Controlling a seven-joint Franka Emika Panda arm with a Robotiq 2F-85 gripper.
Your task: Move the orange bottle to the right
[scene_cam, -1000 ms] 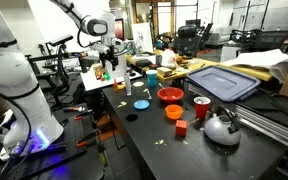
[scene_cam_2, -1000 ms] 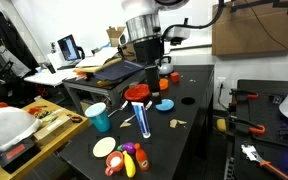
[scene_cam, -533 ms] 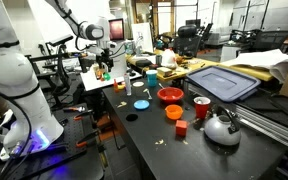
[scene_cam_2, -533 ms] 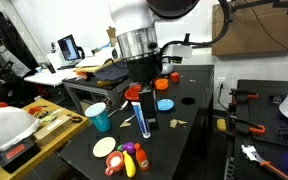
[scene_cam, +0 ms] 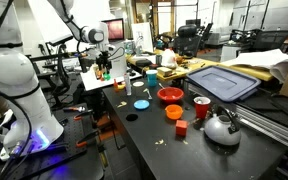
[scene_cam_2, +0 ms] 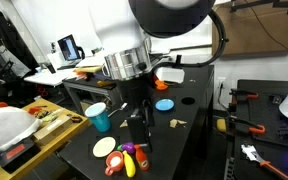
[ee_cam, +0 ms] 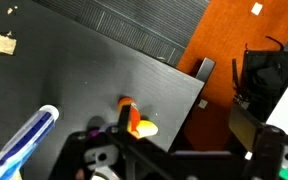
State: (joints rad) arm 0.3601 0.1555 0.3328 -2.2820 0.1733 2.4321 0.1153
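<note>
**Robot gripper [scene_cam_2: 136, 135] hangs low over one end of a cluttered black worktable [scene_cam_2: 184, 140], close to a small, slim orange plastic bottle [ee_cam: 131, 115].**

The wrist view looks down on the bottle. It sits on the dark tabletop just ahead of the gripper's body, with a yellow piece touching it and a blue-and-white tube [ee_cam: 29, 145] off to one side. That view shows the jaws spread wide open. In an exterior view the arm's bulk hides much of the table's middle, leaving a cream plate [scene_cam_2: 104, 147] and a teal cup [scene_cam_2: 97, 117] visible near the gripper. Only an exterior view from the opposite end shows the red bowl [scene_cam: 170, 95], red cup [scene_cam: 201, 106] and metal kettle [scene_cam: 221, 127], all well apart from the gripper.
</note>
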